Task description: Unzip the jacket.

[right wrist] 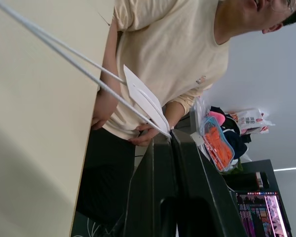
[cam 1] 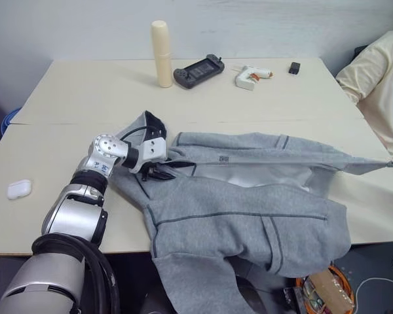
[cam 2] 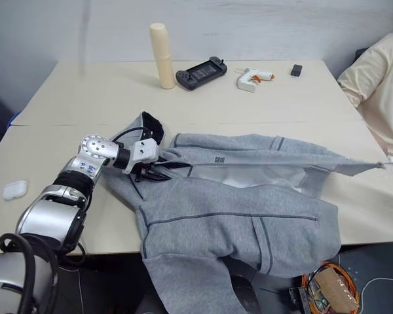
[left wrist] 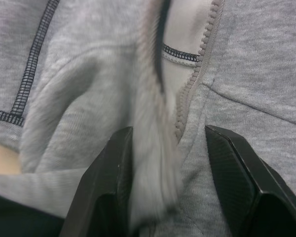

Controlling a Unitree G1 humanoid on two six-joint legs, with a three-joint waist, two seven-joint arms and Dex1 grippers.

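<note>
The jacket (cam 1: 249, 216) lies nearest, its lower part spilling over the near edge of the worktop (cam 1: 72, 98) while the rest is spread flat across the middle. The front stands mostly parted, with the pale inner lining showing between the two grey panels, so by my reading the unzipping is far along or finished.

The left hand (cam 1: 158, 171) sits at the collar end, just below the dark-lined hood. In its wrist view the two black fingers (left wrist: 106, 182) stand part open around a bunched fold of fleece beside the zipper teeth (left wrist: 197, 74), pinning that end (most likely as an anchor, so the garment cannot slide while the other end is drawn away).

The far panel's edge is stretched into a taut line running to the worktop's right edge. There the right hand (right wrist: 170, 139) has its fingers pressed together on a white paper tag (right wrist: 143, 98) with thin white strings (right wrist: 54, 47) leading off it. That pull explains the straight, tight edge.

A person in a cream shirt (cam 1: 380, 78) sits just beyond the right end. Along the back lie a cream cylinder (cam 1: 162, 52), a dark handheld console (cam 1: 198, 70), a white glue gun (cam 1: 250, 76) and a small black item (cam 1: 294, 67); a white earbud case (cam 1: 19, 189) rests at the left.
</note>
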